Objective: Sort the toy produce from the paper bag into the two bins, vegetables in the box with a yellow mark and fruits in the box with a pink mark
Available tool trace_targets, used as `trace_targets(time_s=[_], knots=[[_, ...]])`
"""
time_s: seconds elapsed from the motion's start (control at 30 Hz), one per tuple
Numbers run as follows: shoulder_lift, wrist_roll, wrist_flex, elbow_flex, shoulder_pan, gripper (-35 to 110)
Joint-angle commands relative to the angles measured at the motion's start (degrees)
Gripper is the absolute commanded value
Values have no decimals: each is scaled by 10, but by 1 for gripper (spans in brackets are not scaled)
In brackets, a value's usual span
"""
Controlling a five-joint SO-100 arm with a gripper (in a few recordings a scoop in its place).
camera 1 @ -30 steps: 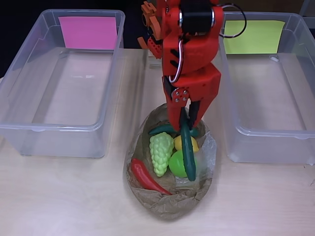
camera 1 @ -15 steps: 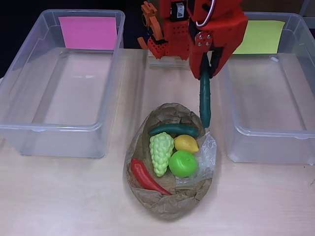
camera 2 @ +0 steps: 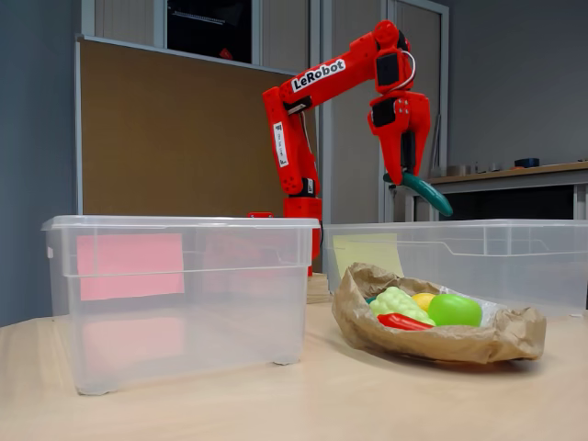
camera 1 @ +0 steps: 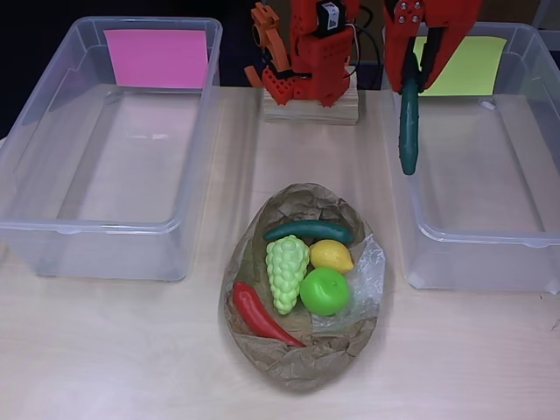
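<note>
Bins (camera 1: pixel 52 157) hold nothing yet; gripper (camera 1: pixel 411 74) jaws clamp 1 cucumber (camera 1: pixel 409 131) above the yellow-marked one, 5 toys wait in bag (camera 1: pixel 297 367).

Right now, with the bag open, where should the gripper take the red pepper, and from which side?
Grip the red pepper across its thick upper end, coming straight down from above. It lies flat and slanted at the left edge of the bag, with the grapes close on its right, so the jaws should span its width. The thin tip would probably slip.
</note>
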Motion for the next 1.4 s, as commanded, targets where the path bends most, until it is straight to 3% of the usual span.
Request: trace_targets(time_s=[0.0, 0.5, 0.87, 1.37], knots=[[39, 128, 3, 14, -84, 0], [-30, 432, -3, -2, -292, 0], [-91, 437, -56, -11, -277, 0], [-214, 436, -237, 23, -261, 1]])
